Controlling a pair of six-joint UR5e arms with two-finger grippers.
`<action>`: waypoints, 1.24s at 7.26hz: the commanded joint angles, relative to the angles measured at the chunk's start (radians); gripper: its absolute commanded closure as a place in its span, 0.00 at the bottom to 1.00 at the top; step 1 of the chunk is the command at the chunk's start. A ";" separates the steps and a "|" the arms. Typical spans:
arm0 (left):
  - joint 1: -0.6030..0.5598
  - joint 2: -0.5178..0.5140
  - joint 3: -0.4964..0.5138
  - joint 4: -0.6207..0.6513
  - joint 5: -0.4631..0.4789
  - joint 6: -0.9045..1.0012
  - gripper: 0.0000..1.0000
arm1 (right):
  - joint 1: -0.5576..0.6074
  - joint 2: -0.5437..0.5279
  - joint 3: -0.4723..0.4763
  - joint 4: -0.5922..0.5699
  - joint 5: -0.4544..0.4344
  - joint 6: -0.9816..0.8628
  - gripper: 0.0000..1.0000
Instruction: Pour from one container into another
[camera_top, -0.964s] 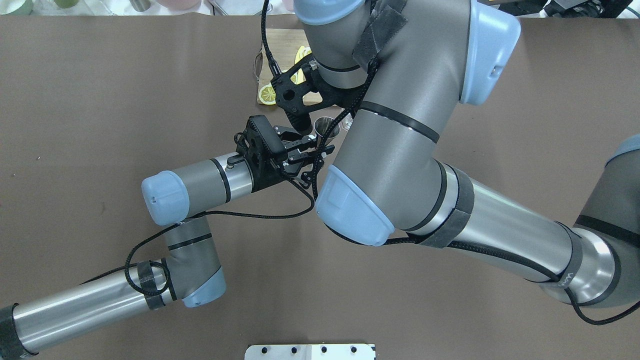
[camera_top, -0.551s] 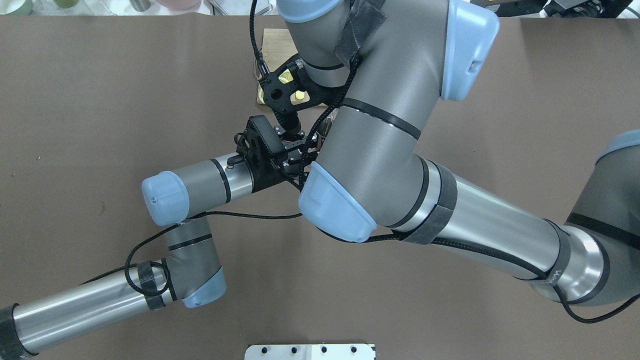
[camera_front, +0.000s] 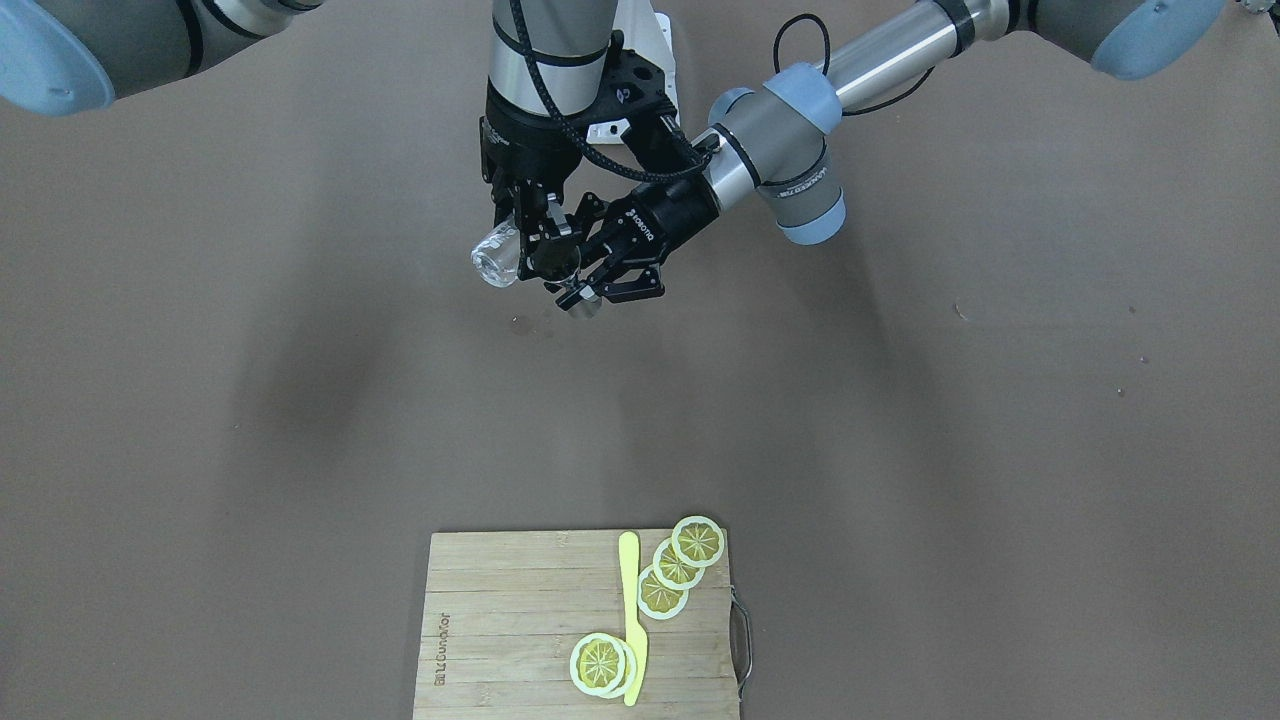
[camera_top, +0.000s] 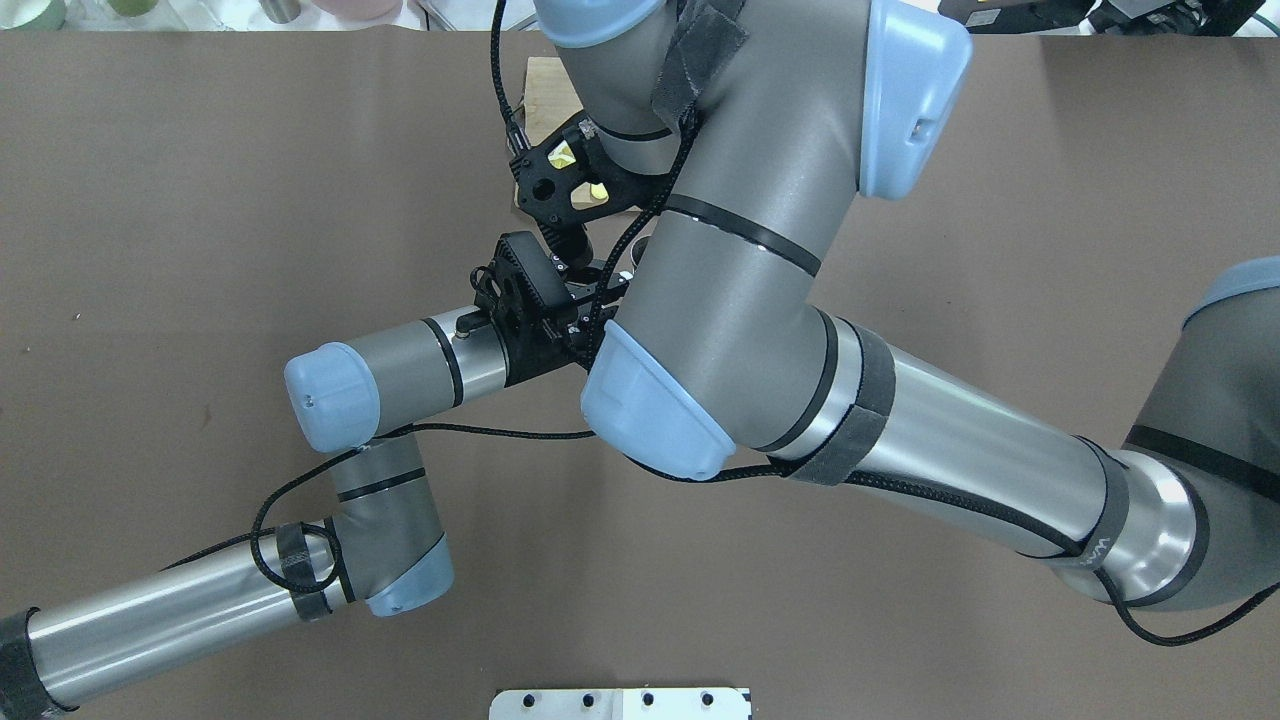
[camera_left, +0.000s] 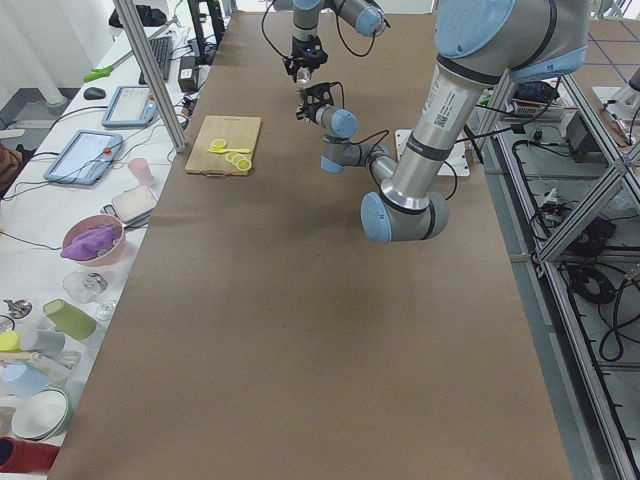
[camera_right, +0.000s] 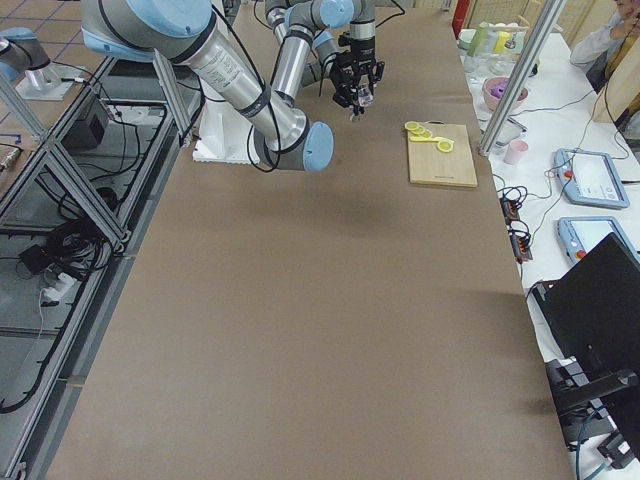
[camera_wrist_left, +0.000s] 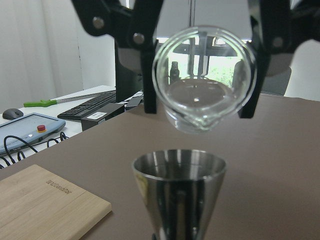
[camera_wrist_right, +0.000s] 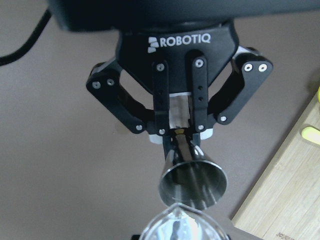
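Left wrist view: clear glass cup (camera_wrist_left: 197, 100) tipped almost flat, mouth at the camera and pouring lip down. It hangs just above the open top of the steel jigger (camera_wrist_left: 179, 195), not touching. Can't tell if there's liquid in the cup.

Right gripper (camera_wrist_left: 201, 70) is clamped on the cup, one finger on each side near the rim. Left gripper (camera_wrist_right: 181, 129) is closed narrow on the jigger's waist and holds it upright above the table (camera_front: 950, 450).

Landmark is the cutting board (camera_front: 520, 620):
- cup and jigger are well apart from the board, on its robot side, with bare brown table between
- lemon slices (camera_front: 675, 565) and a yellow knife (camera_front: 630, 610) lie on the board
- a metal handle (camera_front: 742, 640) is on one short edge of the board
- past the board on the operators' side, a side bench holds a pink bowl (camera_left: 92, 240), cups and tablets

Occlusion: in the overhead view the right arm (camera_top: 740, 250) covers the cup, most of the jigger and most of the board. Only a corner of the board shows. Both fingertip pairs are hidden there, so the grips are read from the wrist and front cameras.
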 joint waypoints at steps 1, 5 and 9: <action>-0.001 0.000 0.000 -0.001 0.000 0.000 1.00 | -0.002 0.014 -0.018 0.000 -0.005 0.000 1.00; -0.001 0.001 0.000 -0.004 0.000 0.000 1.00 | -0.002 0.033 -0.050 -0.002 -0.026 -0.017 1.00; -0.001 0.003 0.001 -0.004 0.000 0.000 1.00 | -0.002 0.045 -0.051 -0.026 -0.037 -0.043 1.00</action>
